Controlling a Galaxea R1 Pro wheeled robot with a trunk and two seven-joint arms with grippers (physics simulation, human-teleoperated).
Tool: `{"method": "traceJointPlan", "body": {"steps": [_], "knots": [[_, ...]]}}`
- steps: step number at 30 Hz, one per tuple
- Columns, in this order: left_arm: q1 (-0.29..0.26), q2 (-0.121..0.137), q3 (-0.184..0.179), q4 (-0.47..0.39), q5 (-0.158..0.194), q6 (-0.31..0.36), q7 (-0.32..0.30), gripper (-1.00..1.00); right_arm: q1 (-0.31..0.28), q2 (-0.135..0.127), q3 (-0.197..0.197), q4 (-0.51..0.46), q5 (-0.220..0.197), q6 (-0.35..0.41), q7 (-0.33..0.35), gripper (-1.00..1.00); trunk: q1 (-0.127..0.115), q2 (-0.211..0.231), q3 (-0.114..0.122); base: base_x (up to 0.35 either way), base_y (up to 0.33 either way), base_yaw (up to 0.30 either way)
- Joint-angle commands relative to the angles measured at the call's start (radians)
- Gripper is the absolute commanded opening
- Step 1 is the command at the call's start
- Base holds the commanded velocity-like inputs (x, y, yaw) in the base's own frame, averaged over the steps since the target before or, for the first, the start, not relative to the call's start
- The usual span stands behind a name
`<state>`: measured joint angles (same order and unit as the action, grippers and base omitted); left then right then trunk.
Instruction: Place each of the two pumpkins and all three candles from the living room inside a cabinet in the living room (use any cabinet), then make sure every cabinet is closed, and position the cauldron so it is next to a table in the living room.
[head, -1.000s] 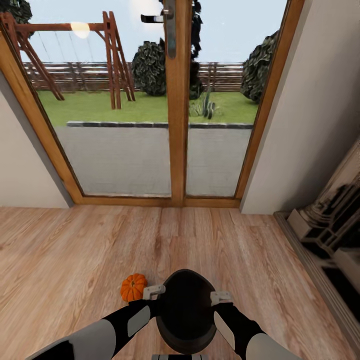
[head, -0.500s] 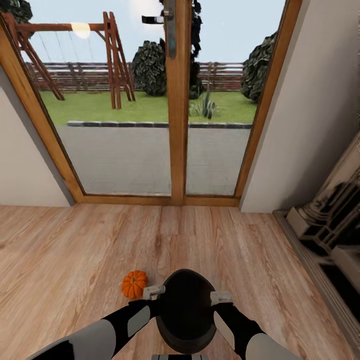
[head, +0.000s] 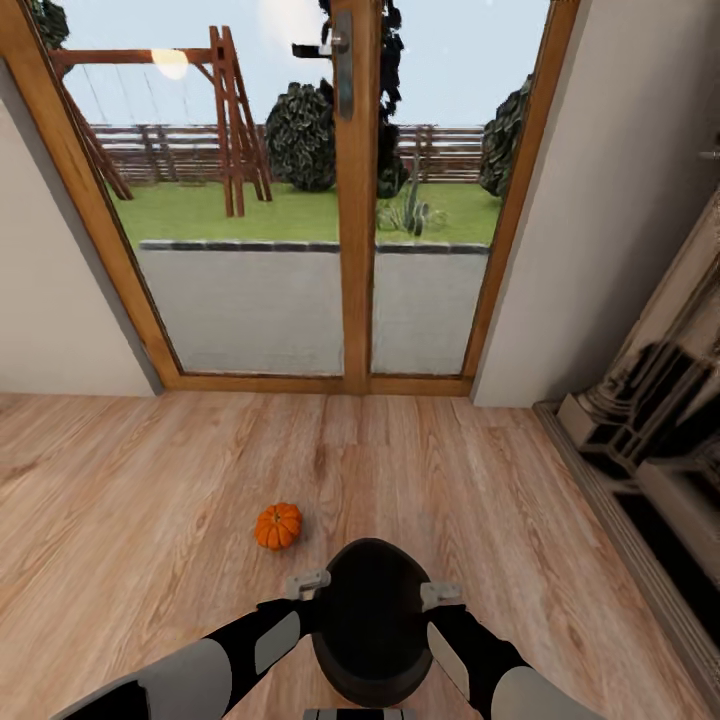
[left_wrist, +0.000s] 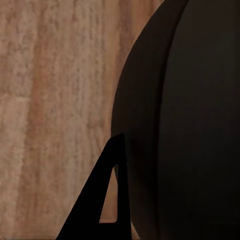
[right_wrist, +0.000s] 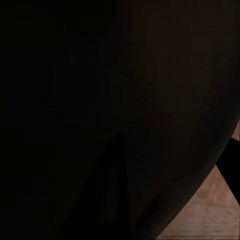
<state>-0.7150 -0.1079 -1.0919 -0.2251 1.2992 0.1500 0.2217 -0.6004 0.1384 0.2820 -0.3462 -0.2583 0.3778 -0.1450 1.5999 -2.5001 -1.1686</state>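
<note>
The cauldron (head: 370, 620) is clamped between left gripper (head: 308, 582) and right gripper (head: 441, 595) for carrying; each gripper's own closure cannot be told.

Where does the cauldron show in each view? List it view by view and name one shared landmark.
Head view: cauldron at bottom centre, between both arms.
Left wrist view: its black curved wall beside a dark finger.
Right wrist view: black wall across most of the frame.
Shared landmark: wood floor.
</note>
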Motion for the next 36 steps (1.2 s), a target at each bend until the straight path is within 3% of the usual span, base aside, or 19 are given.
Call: {"method": "traceJointPlan", "body": {"steps": [1, 36], "knots": [[0.000, 0.000, -0.002, 0.001, -0.002, 0.000, 0.002, -1.00, 0.001, 0.000, 0.003, 0.005, -0.002, 0.001, -0.002, -1.00, 0.000, 0.000, 0.000, -0.319, 0.000, 0.000], [0.000, 0.000, -0.002, 0.000, -0.003, 0.000, 0.002, -1.00, 0.001, 0.004, 0.006, 0.004, -0.002, 0.003, 0.001, -1.00, 0.000, 0.000, 0.000, -0.021, 0.000, 0.272]]}}
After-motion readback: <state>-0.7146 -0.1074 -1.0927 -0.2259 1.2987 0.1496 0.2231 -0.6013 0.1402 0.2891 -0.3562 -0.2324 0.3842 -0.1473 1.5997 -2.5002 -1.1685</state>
